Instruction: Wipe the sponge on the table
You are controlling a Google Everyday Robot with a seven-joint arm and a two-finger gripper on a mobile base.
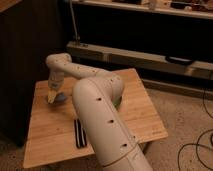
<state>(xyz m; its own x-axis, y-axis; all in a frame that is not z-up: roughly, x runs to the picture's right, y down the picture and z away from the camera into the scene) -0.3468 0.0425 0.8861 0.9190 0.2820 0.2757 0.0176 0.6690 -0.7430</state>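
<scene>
So, the arm (100, 120) eats most of my view. It comes up from the bottom edge, bends over the middle and reaches out to the far left part of the surface (137, 107). That surface is a small square top of light wooden planks. A black striped strip (80, 133) lies flat near the front edge, just beside the arm. My gripper (52, 96) points down at the back left, right at the planks. Honestly can't tell whether it's apart or clamped on anything. The sponge (60, 98), a small bluish pad, shows right against the gripper tip.
</scene>
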